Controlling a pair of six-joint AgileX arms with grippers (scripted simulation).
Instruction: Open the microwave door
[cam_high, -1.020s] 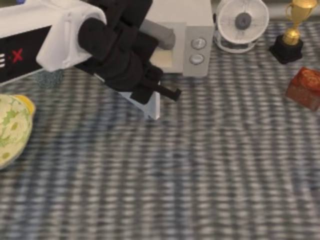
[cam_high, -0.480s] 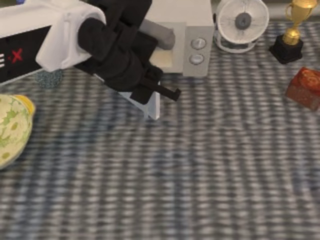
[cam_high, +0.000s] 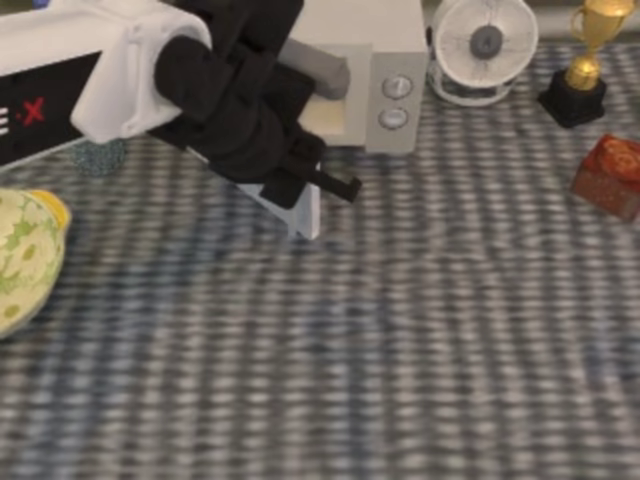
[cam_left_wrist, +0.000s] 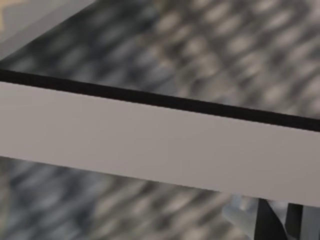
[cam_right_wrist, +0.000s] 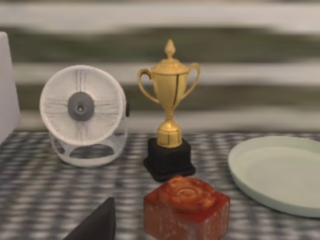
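The microwave (cam_high: 372, 30) stands at the table's back, its two silver knobs (cam_high: 396, 88) facing me. The microwave door (cam_high: 306, 212) is swung out toward the front, and the cream interior (cam_high: 325, 118) shows behind it. My left gripper (cam_high: 318, 190) reaches down from the left and is shut on the door's free edge. In the left wrist view the microwave door (cam_left_wrist: 160, 140) edge crosses as a wide grey band, with one dark finger (cam_left_wrist: 270, 226) below it. The right arm is outside the top view; only one of its dark fingertips (cam_right_wrist: 100, 225) shows.
A round white fan (cam_high: 484, 45) stands right of the microwave, then a gold trophy (cam_high: 585, 60) and a red block (cam_high: 612, 175). A green patterned bowl (cam_high: 22, 255) sits at the left edge. A pale plate (cam_right_wrist: 280, 172) lies near the right arm.
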